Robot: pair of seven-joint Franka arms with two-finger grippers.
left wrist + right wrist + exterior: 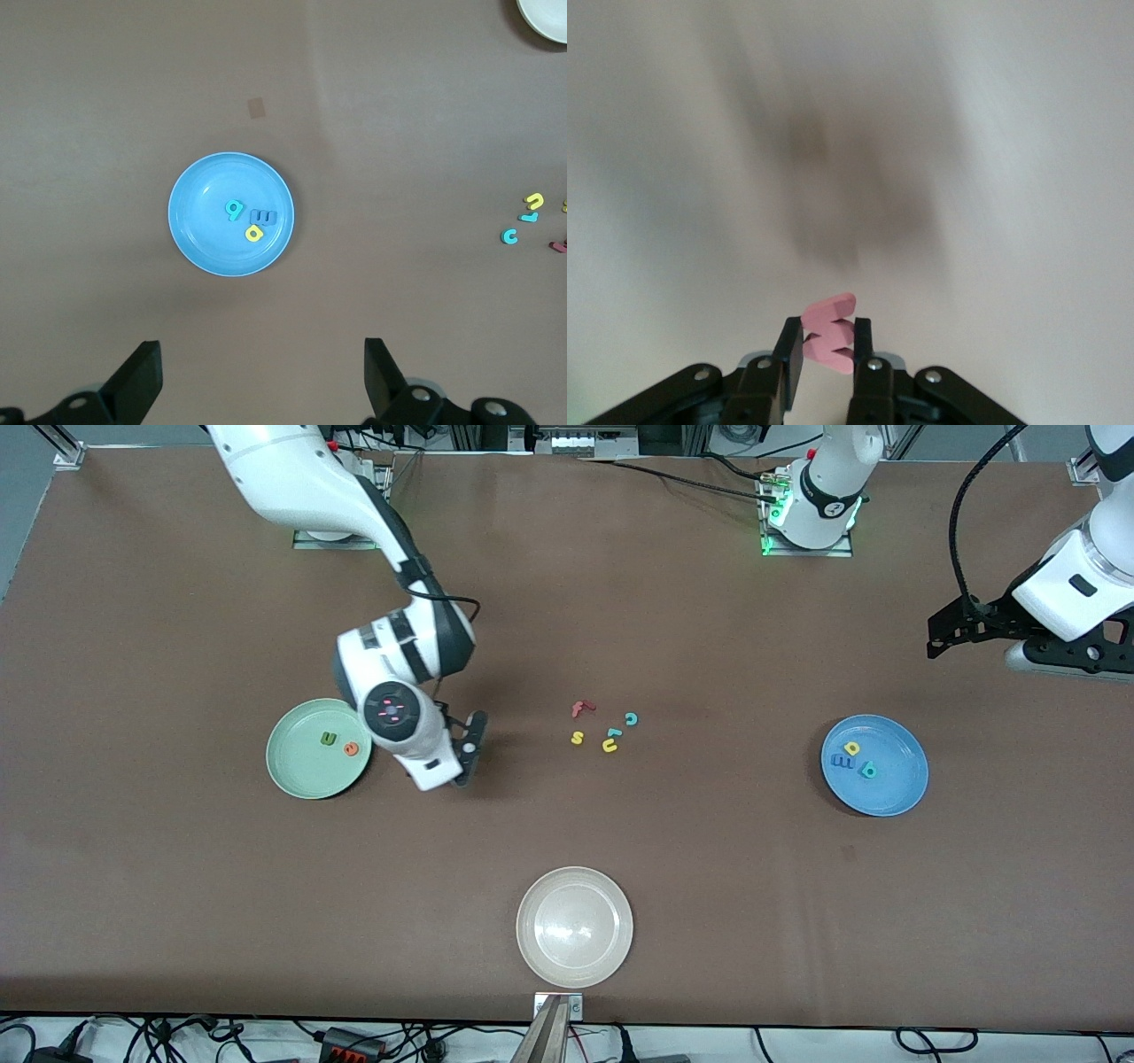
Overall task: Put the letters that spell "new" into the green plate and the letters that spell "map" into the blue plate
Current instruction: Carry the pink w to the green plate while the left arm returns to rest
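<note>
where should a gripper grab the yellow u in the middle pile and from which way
Come straight down from above and pinch one arm of the yellow u across its thin stroke. It lies flat on the table, so no side edge offers height. The teal letter appears to touch it, so take the part nearer the front camera, probably the freest.
</note>
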